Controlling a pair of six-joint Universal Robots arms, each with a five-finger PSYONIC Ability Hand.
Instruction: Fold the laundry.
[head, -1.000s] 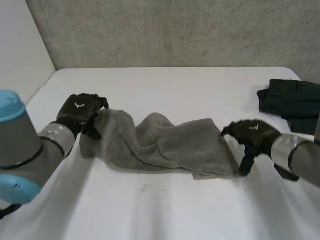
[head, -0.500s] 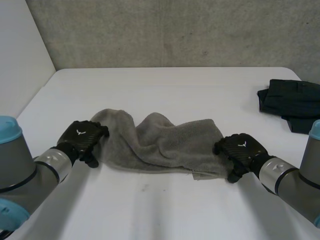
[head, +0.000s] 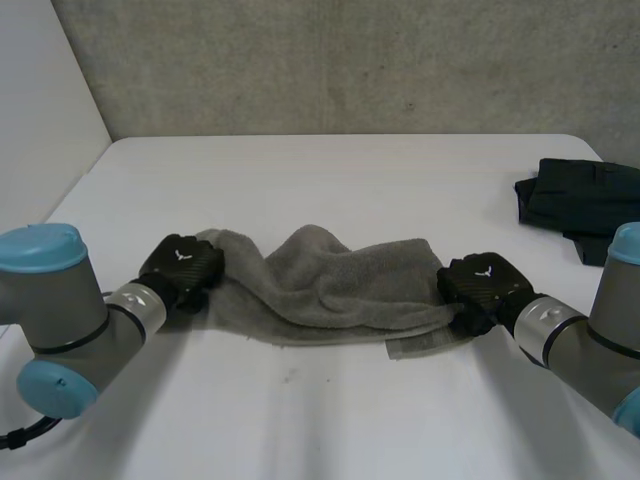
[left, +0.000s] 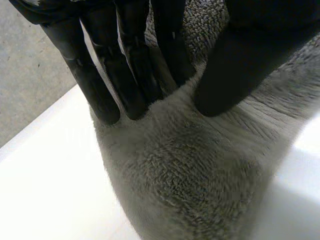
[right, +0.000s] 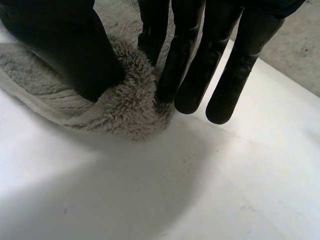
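Note:
A grey towel (head: 330, 290) lies rumpled in a long band across the white table (head: 330, 180). My left hand (head: 182, 268) is at the towel's left end; its own wrist view has the towel (left: 190, 170) pinched between straight fingers (left: 125, 70) and thumb (left: 235, 65). My right hand (head: 480, 288) is at the right end. There the towel (right: 120, 105) edge is bunched and squeezed between thumb (right: 75, 50) and fingers (right: 185, 65). A lower layer's corner (head: 415, 347) pokes out at the front right.
A folded dark garment (head: 585, 205) rests at the table's far right edge. A grey wall (head: 350, 60) runs behind the table. Bare table surface stretches in front of the towel and behind it.
Both hands closed in on the towel's ends and pinched them. The left hand moved down, the right hand came down onto the edge. The towel has bunched up narrower.

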